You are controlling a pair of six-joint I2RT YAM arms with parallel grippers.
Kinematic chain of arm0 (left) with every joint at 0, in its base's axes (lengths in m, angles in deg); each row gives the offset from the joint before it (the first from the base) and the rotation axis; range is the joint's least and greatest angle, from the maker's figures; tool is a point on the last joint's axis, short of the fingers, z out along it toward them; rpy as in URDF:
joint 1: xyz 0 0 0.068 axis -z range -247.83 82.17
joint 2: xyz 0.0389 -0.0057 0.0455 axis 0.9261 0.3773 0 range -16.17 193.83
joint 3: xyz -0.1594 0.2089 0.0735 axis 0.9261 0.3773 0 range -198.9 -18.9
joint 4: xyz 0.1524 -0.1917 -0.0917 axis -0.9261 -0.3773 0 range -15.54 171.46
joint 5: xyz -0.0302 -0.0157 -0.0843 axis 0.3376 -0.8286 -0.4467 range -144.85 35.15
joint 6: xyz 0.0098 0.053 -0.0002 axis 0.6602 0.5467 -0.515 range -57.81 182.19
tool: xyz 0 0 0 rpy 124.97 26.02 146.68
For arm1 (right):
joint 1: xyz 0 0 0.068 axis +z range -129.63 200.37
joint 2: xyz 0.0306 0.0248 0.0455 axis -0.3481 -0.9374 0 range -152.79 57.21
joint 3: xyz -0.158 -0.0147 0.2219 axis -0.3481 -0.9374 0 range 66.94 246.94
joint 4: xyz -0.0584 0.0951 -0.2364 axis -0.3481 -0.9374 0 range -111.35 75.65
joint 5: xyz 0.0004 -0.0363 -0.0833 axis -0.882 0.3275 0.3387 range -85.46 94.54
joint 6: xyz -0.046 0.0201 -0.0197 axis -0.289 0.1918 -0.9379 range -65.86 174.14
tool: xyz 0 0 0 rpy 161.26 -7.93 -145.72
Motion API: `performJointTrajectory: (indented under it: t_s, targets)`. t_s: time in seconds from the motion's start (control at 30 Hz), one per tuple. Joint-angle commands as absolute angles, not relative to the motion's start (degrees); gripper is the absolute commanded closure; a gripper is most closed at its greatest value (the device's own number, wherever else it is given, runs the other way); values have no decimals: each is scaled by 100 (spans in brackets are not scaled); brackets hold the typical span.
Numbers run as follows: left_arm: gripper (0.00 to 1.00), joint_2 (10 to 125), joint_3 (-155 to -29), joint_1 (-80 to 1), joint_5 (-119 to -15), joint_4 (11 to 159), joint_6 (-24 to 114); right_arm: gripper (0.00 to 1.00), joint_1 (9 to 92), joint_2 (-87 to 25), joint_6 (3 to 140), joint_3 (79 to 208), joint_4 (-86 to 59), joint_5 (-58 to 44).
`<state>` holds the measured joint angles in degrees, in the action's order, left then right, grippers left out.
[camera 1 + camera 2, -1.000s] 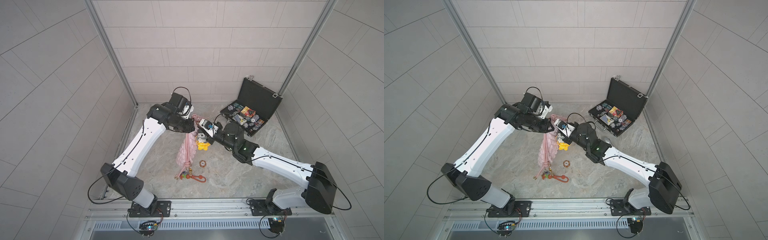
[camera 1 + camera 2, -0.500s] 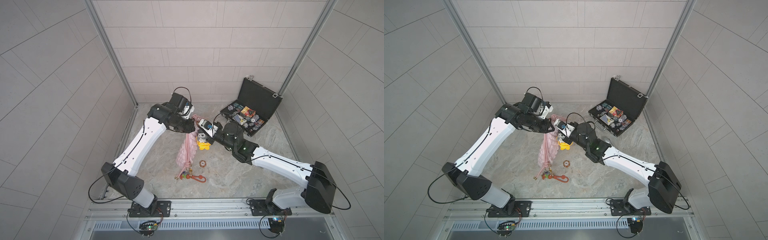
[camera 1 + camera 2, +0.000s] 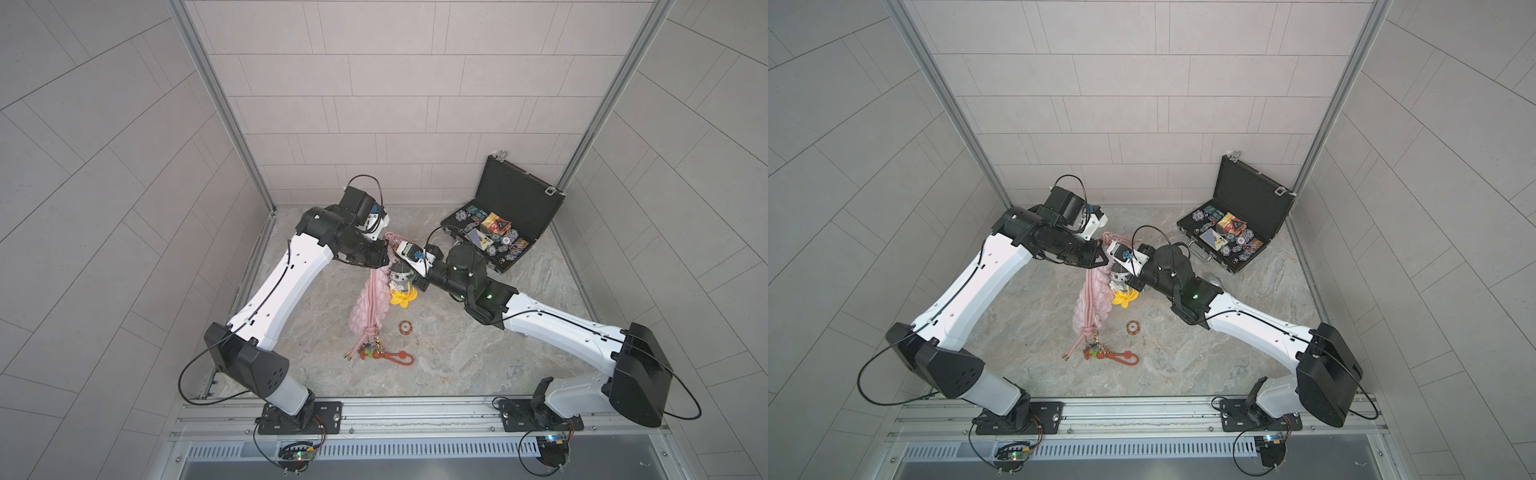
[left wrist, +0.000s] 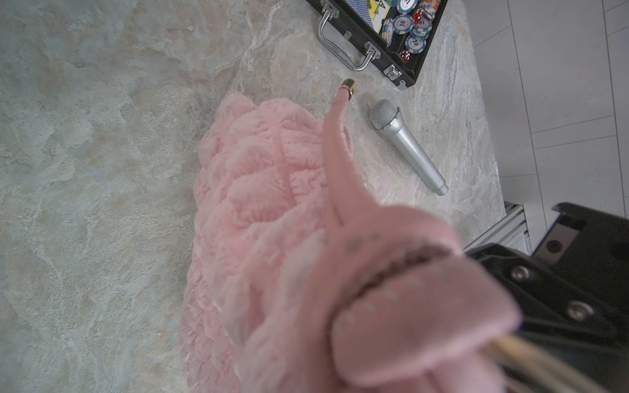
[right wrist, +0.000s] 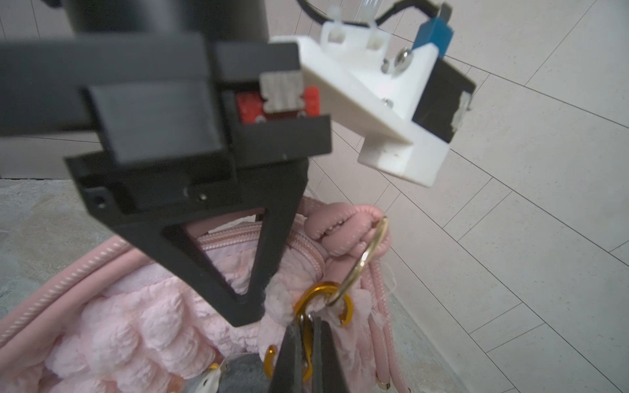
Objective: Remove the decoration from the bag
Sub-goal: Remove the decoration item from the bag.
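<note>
Since a second ago my right jaws have closed; both arms sit much as before. The right gripper [image 5: 306, 343] now pinches the orange carabiner [image 5: 315, 299] at the top corner of the bag [image 5: 136, 326], its two dark fingers [image 5: 289, 354] tight on the clip's spine. That clip is hooked through a gold ring [image 5: 366, 258] on the knotted pink cord strap [image 5: 340, 221]. A grey plush decoration [image 3: 401, 277] with a yellow flower-like base hangs just below the clip (only its top edge shows in the right wrist view).

The left gripper [image 5: 245, 306] is clamped shut on the bag's zippered top edge, holding it up off the bench [image 3: 457, 353]. The bag [image 3: 368, 301] hangs in a long fold between the two arms in both top views; its lower end and gold-tipped cords reach the bench, beside an orange-red keychain charm [image 3: 384, 355].

Also on the bench: a small round chip [image 3: 405, 327], a silver microphone [image 4: 405, 143], and an open black case [image 3: 505, 220] of poker chips.
</note>
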<state>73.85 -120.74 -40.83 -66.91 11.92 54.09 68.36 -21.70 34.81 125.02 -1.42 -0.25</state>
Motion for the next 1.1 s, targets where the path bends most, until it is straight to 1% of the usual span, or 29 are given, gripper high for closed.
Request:
performJointTrajectory:
  t_s: [0.0,0.17,0.47,0.67,0.77,0.93,1.07]
  targets:
    - [100,7442,-12233,-4071,-6760,1055,5550,100,6862,-1976,3395,12640,-268,-329]
    - [100,7523,-12242,-4063,-6761,993,5551,100,7020,-1778,3188,12614,-292,-345]
    - [100,7699,-12435,-4047,-6789,693,5586,100,7148,-1760,3111,12664,-306,-321]
    - [100,7669,-12474,-4007,-7220,743,5620,100,7105,-1841,3540,12646,-181,-414]
    - [100,7581,-12393,-3958,-7418,751,5832,100,6919,-1850,3871,12608,-12,-545]
    - [100,7473,-12154,-3940,-7510,747,6060,100,6759,-1838,4134,12618,204,-1103]
    - [100,7461,-12121,-3951,-7315,748,6051,100,6713,-1768,4119,12584,185,-1146]
